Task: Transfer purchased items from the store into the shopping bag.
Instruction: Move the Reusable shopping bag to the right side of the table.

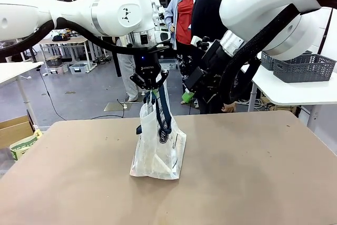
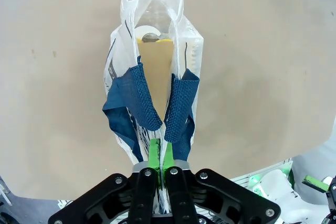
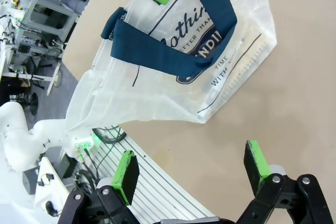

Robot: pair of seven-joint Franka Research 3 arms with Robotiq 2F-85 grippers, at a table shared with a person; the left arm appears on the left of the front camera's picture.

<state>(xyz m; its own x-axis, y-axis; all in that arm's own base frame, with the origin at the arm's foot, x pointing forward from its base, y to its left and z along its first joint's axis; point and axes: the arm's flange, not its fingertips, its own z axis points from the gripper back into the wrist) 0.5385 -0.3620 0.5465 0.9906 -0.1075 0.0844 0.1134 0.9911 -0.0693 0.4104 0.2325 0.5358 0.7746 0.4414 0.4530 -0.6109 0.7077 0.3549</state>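
Shopping bag (image 1: 159,143) rim pinched by left hand (image 1: 150,91).

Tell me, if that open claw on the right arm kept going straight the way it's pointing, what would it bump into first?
Probably the bare table. The right gripper looks along its open fingers at tabletop, with the shopping bag lying just past and to one side. Depth is hard to judge here.

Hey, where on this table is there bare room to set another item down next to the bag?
The table is bare on both sides of the shopping bag and along the near edge in front of it. It is crowded just above and behind the bag: the left gripper is shut on its white rim, and the open right gripper hangs close by.
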